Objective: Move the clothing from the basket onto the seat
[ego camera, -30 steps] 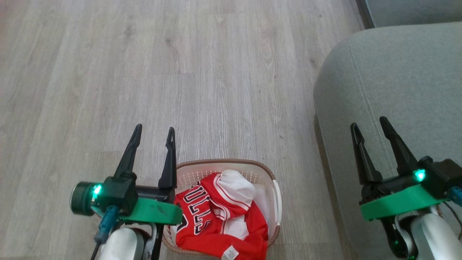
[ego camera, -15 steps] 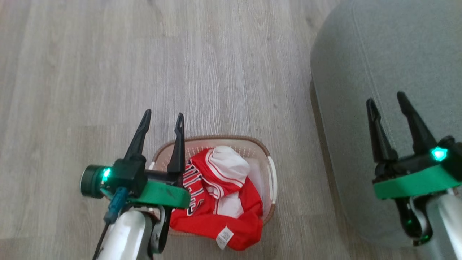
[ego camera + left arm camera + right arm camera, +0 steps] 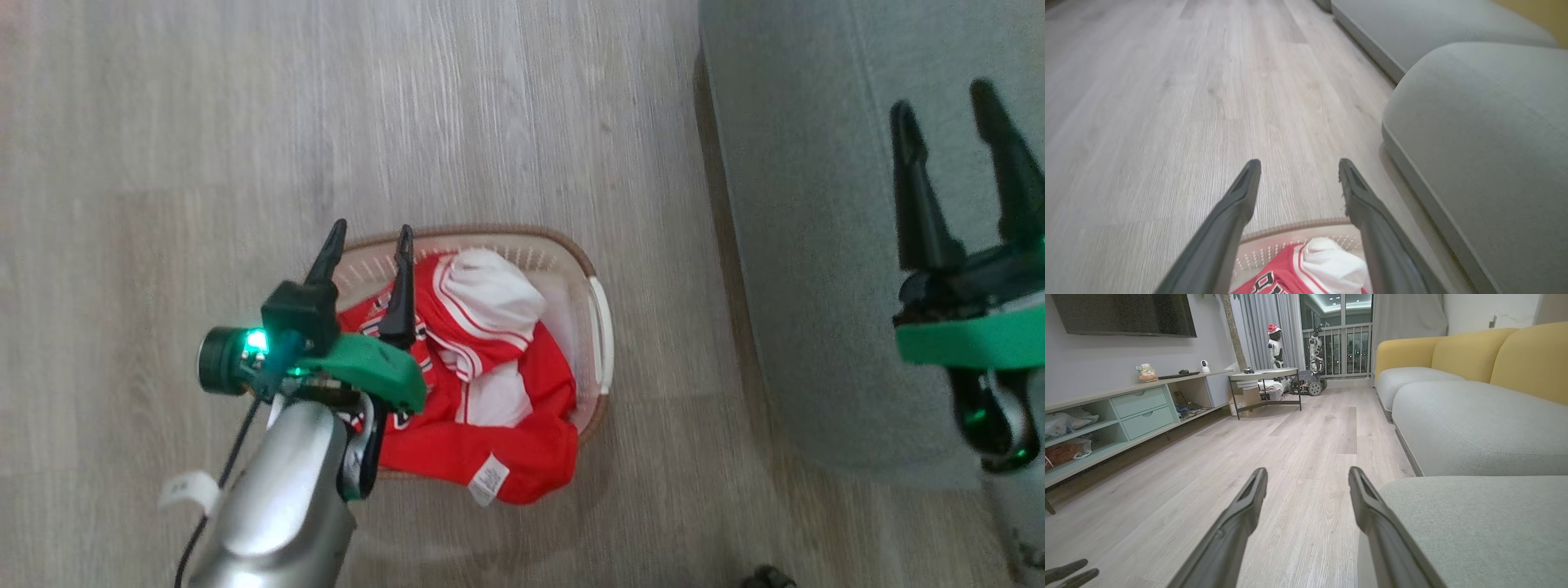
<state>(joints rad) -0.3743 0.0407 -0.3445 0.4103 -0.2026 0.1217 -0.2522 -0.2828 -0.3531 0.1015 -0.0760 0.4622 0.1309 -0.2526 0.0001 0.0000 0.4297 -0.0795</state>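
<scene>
**Nothing on the seat yet: the clothing is all in the basket**

I judge this job to be at its very start. The clothing lies heaped in the basket, which stands on the floor just left of the seat. The shiny red fabric fills the basket. Its near edge, with a white label, spills over the near rim. A white bunched part sits on top toward the far side. From the head view I cannot tell whether it is the lining of the same garment or a separate piece, so I will not count the garments. What I can see of the seat carries no clothing.

My left hand hangs over the left part of the basket, its 2 fingers spread wide and pinching nothing. In the left wrist view the fingertips point past the far rim toward the floor. My right hand is over the seat, fingers likewise spread and empty.

So 0 of the transfer is done. What is left, as I see it:
- bring the left hand down into the heap and close on a good fold of fabric;
- lift it clear of the rim, carry it right onto the seat and let go;
- repeat until the basket holds nothing red.

The fabric looks slippery, so I would take a deep bite.
</scene>
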